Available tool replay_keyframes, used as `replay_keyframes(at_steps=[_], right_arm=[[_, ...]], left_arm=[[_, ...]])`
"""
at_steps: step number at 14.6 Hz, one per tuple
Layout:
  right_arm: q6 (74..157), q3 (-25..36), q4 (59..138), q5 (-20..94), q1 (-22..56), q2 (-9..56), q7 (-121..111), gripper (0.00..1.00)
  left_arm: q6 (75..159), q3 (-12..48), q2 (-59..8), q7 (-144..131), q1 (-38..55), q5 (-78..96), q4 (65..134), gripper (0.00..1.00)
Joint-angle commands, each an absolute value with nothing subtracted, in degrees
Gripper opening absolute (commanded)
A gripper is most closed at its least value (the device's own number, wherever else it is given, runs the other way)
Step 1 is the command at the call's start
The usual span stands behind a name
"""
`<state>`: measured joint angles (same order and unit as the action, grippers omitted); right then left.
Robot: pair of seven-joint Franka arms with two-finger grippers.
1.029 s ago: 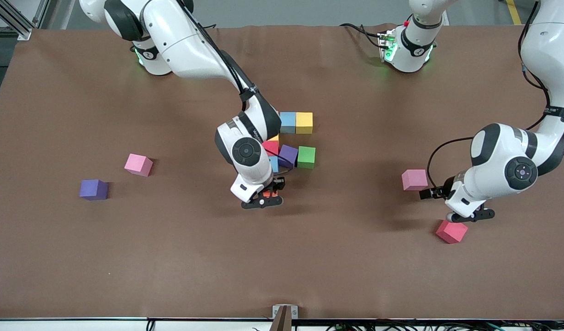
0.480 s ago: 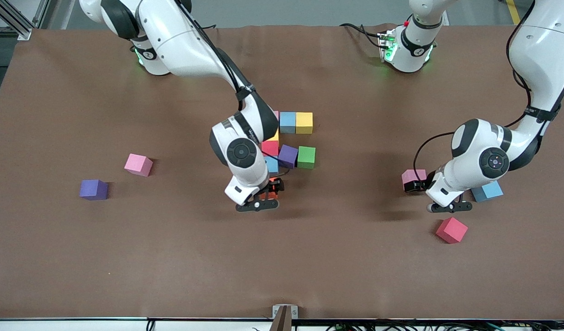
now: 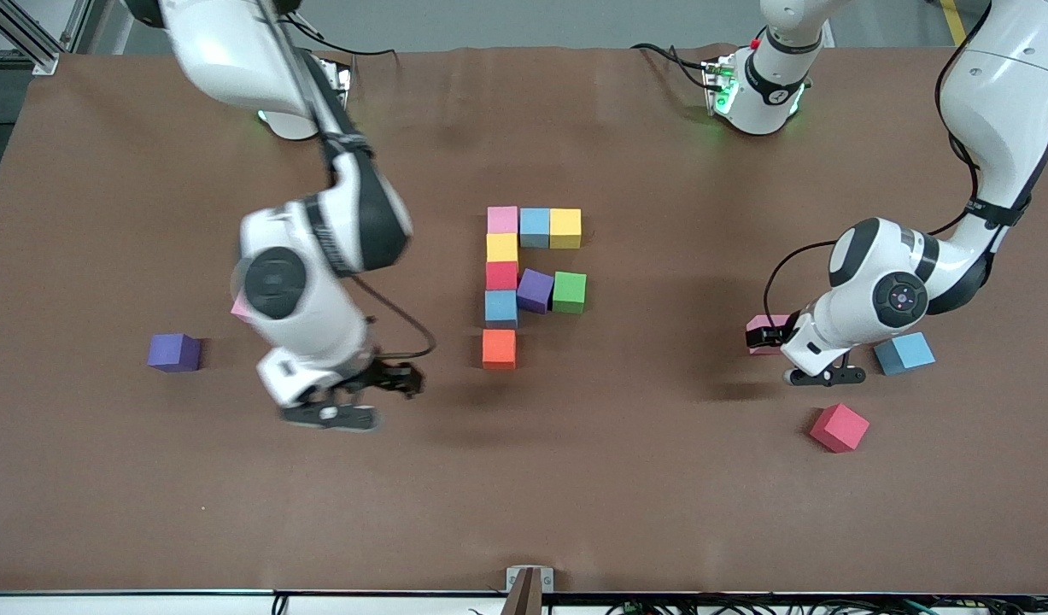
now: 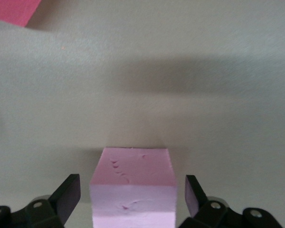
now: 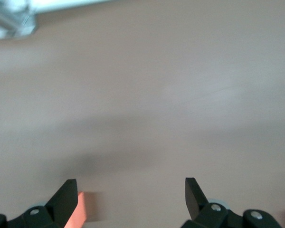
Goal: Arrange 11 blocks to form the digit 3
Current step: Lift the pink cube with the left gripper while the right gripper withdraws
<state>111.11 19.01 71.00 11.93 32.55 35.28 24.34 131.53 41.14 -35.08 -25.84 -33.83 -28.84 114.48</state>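
Hidden: the pink block (image 3: 764,329) at the left gripper (image 3: 818,376) is mostly covered by that wrist in the front view; another pink block (image 3: 238,309) shows only as a sliver at the right arm's elbow.
Blurred: the right arm is smeared in the front view.
Blocks: small matte cubes; the cluster (image 3: 532,273) sits mid-table, a pink, blue, yellow row at its 12 o'clock edge, a yellow, red, blue column below the pink, purple and green beside it, and the orange block (image 3: 499,348) at 6 o'clock.
Strays: purple block (image 3: 174,352) toward the right arm's end; blue block (image 3: 904,353) and red block (image 3: 840,427) toward the left arm's end.
Left gripper: low, fingers (image 4: 66,197) apart, either side of the pink block (image 4: 133,187), not touching.
Right gripper (image 3: 344,401): fingers (image 5: 66,199) spread, empty, over bare table at the cluster's 8 o'clock.
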Motion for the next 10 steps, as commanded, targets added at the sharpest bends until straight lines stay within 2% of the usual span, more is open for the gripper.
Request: replay_keyframes(at_steps=[1,3,6,8,10], right_arm=[[106.5,17.4,73.0,12.8,25.2,29.1,21.2,1.00],[102.8,17.4,72.9,12.6,20.2,26.6,14.9,1.00],[102.4,17.4,72.9,12.8,14.3,23.5,5.1,1.00],[101.2,17.4,73.1,12.7,12.6,22.2,3.5,1.00],[101.2,17.4,73.4,9.6,12.6,20.8,2.7,1.00]], left_arm=[[132.3,41.3,-34.7,-30.1,-34.2,-32.4,115.8,0.54],[132.0,41.5,-34.5,-32.2,-34.2,-32.3,115.2,0.28],[131.7,42.6,-34.6,-39.5,-32.5,-31.5,110.5,0.06],[131.6,42.7,-35.8,-50.0,-29.0,-31.5,107.0,0.01],[131.5,42.5,-38.6,-60.2,-25.1,-31.5,102.3,0.01]])
